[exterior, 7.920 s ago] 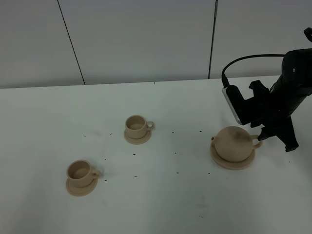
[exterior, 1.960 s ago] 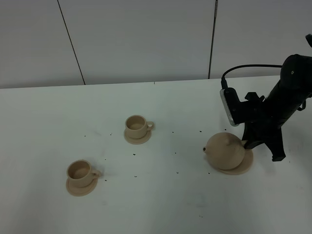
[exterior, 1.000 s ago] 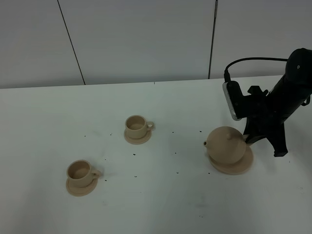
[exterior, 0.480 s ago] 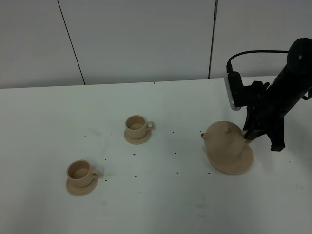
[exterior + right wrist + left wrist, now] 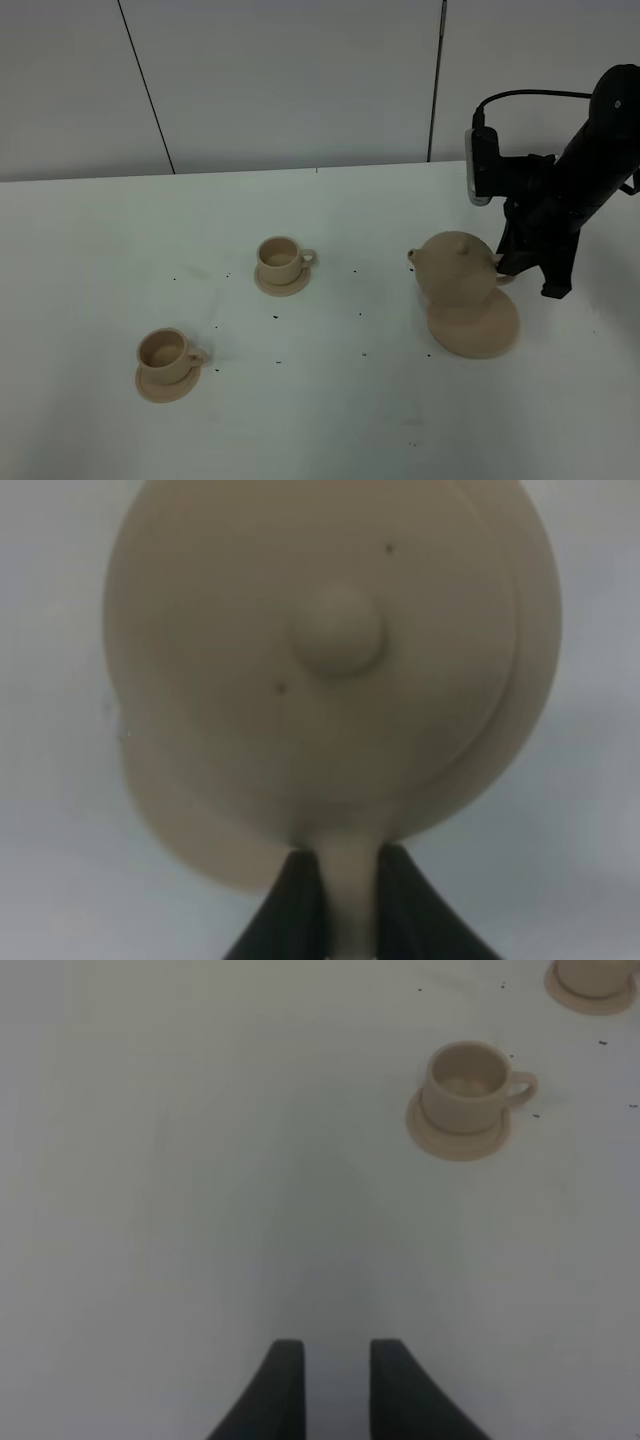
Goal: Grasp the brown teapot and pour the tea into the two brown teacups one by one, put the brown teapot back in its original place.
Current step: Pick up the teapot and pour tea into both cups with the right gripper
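Worktop (image 5: 330,420), white and flecked with small dark specks, carries the whole tea set.

The left tool (image 5: 330,1385) hangs over a bare patch of it. Its two dark fingertips stand apart with only the white surface showing in the gap, so it holds nothing.

Ahead of that tool and off to one side, well apart from it, the near teacup (image 5: 465,1080) sits upright on its small saucer (image 5: 458,1138). Farther out from the same tool, the far teacup (image 5: 280,258) also stands upright on its own little saucer (image 5: 282,284). Both cup handles point toward the right tool's side of the worktop.

Between the far teacup and the right tool comes the brown teapot (image 5: 458,270), lid on, with its knob (image 5: 338,630) facing the wrist camera. Its spout (image 5: 412,257) points away from the right tool, toward the cups. The pot looks raised, and it is offset from the wide saucer (image 5: 480,335), whose rim shows beyond the pot's body on the side nearer the camera.

The right tool (image 5: 350,915) is clamped narrowly on the teapot's loop handle (image 5: 350,880); one dark finger presses each side of it. The black arm rises behind this tool, with a cable (image 5: 520,97) looping above it.
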Robot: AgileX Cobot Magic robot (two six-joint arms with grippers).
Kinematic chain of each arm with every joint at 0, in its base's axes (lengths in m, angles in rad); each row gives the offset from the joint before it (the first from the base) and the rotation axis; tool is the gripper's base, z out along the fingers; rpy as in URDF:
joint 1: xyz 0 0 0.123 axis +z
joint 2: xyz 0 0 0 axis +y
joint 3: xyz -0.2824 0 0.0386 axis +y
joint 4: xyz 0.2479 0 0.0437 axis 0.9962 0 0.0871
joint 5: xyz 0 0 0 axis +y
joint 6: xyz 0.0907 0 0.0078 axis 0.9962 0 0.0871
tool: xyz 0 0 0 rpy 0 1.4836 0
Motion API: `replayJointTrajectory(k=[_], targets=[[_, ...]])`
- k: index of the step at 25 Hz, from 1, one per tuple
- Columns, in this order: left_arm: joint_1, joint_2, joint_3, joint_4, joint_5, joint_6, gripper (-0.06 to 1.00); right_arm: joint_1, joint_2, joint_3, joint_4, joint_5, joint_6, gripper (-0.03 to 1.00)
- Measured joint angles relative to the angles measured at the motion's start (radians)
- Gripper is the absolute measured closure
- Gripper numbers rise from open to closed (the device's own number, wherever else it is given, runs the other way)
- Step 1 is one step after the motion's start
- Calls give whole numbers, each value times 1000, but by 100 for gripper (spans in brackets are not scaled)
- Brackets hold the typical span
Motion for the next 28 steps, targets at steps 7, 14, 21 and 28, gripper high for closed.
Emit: replayJointTrajectory(k=[7,14,21,28], targets=[[0,0,0,0,0,0,71,0,0,0,22,-16,31,87],[0,0,0,0,-1,0,71,40,0,0,-2,-27,79,87],[0,0,0,0,-1,0,71,155,0,-2,-99,-37,205,87],[0,0,0,0,-1,0,71,264,0,-79,-117,0,268,87]])
